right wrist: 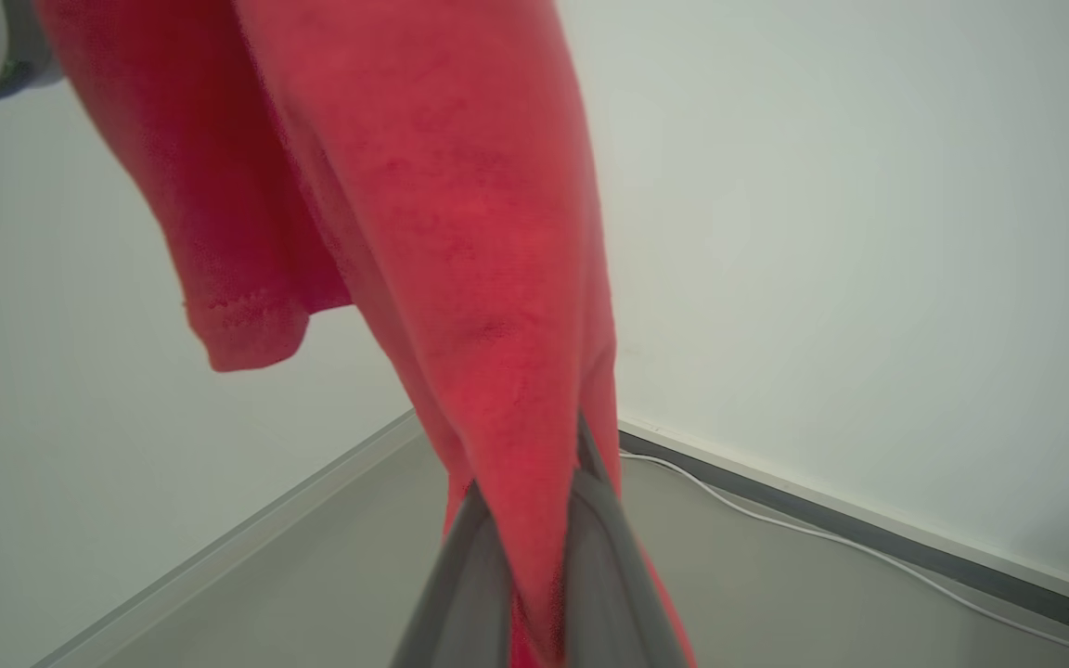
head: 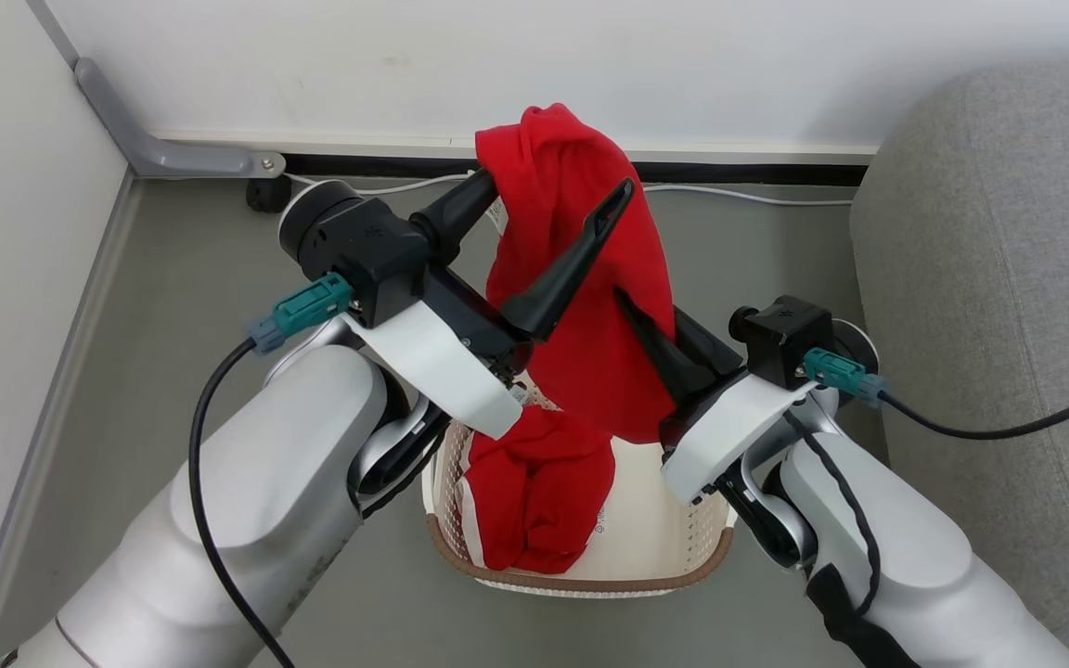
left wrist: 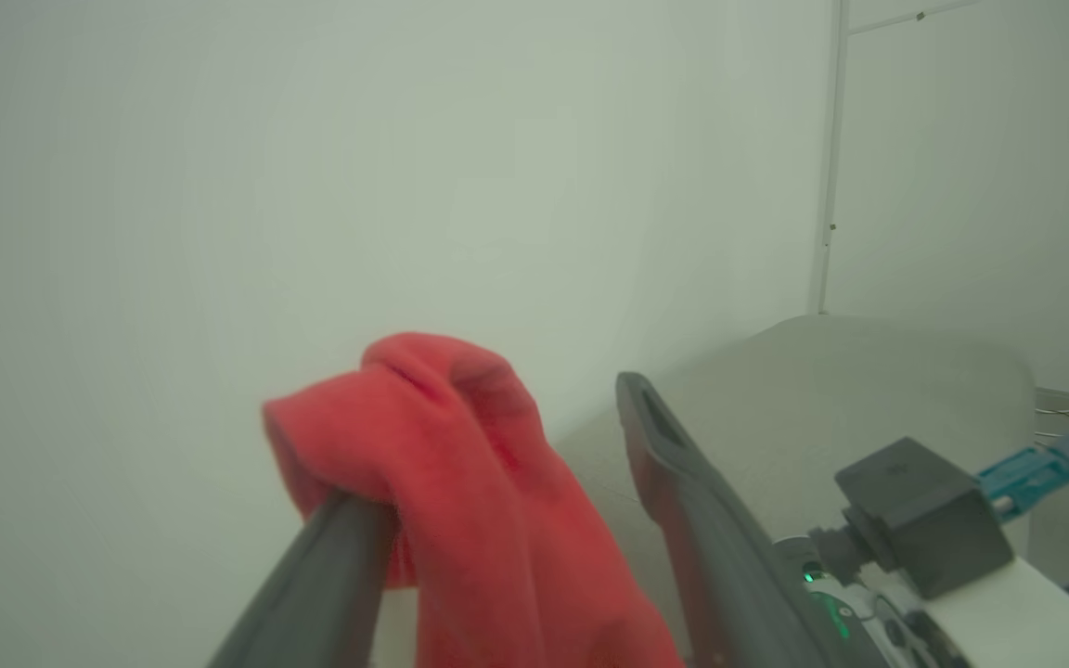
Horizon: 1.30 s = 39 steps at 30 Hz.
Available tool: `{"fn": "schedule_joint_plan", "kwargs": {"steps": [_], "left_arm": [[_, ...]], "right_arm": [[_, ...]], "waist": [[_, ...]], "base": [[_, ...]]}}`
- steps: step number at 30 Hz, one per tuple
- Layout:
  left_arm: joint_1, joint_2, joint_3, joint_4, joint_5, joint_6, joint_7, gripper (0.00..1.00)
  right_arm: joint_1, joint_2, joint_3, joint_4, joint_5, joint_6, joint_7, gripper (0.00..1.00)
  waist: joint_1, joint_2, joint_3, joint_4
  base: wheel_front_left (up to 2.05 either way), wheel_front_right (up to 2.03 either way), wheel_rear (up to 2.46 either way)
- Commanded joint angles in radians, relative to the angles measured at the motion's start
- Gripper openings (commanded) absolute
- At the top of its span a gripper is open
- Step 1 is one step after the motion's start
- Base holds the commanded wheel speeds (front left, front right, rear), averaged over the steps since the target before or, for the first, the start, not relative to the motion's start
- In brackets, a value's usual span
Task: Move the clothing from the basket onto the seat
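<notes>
Clothing (head: 590, 371) — soft red knit — hangs pinched in right gripper (head: 632, 315).

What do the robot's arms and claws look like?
The left arm and right arm are chunky, rounded, silvery white. Each black wrist block has a teal plug with a black cable. The left claw and right claw have long, pointed black fingers.

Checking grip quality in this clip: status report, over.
Left gripper open, red garment draped over one finger. Right gripper shut on it. Second garment in basket. That left finger may snag.
</notes>
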Motion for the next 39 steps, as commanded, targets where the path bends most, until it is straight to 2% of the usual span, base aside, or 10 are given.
{"fn": "schedule_joint_plan", "kwargs": {"steps": [1,9,16,21,22,23,30,31,39], "left_arm": [[-0.014,0.022,0.038,-0.014,0.010,-0.001,-0.006,1.00],[0.022,0.027,0.044,0.010,0.005,-0.001,-0.006,1.00],[0.054,0.033,0.046,0.021,0.005,-0.001,-0.006,1.00],[0.084,0.036,0.046,0.033,0.004,-0.001,-0.006,1.00],[0.084,0.036,0.046,0.033,0.004,-0.001,-0.006,1.00],[0.094,0.035,0.048,0.032,0.004,-0.001,-0.006,1.00],[0.139,0.027,0.058,0.005,0.007,-0.001,-0.006,1.00],[0.139,0.027,0.058,0.005,0.007,-0.001,-0.006,1.00],[0.187,0.023,0.072,0.009,0.009,-0.001,-0.006,1.00]], "right_arm": [[0.009,0.017,-0.007,-0.036,-0.004,0.004,-0.006,0.00],[0.046,0.012,-0.127,-0.110,-0.038,0.004,-0.006,0.00],[0.077,0.012,-0.194,-0.159,-0.064,0.004,-0.006,0.00],[0.095,0.020,-0.220,-0.193,-0.070,0.004,-0.006,0.00],[0.095,0.020,-0.220,-0.193,-0.070,0.004,-0.006,0.00],[0.102,0.022,-0.232,-0.206,-0.072,0.004,-0.006,0.00],[0.128,0.020,-0.266,-0.244,-0.077,0.004,-0.006,0.00],[0.128,0.020,-0.266,-0.244,-0.077,0.004,-0.006,0.00],[0.165,0.013,-0.357,-0.316,-0.080,0.004,-0.006,0.00]], "waist": [[0.0000,0.0000,0.000,-0.003],[0.0000,0.0000,-0.002,-0.022],[0.0000,0.0000,0.000,-0.083],[0.0000,0.0000,-0.009,-0.166],[0.0000,0.0000,-0.009,-0.166],[0.0000,0.0000,-0.014,-0.203],[0.0000,0.0000,-0.035,-0.339],[0.0000,0.0000,-0.035,-0.339],[0.0000,0.0000,-0.063,-0.492]], "base": [[0.00,0.00,0.00],[0.00,0.00,0.00],[0.00,0.00,0.00],[0.00,0.00,0.00],[0.00,0.00,0.00],[0.00,0.00,0.00],[0.00,0.00,0.00],[0.00,0.00,0.00],[0.00,0.00,0.00]]}}
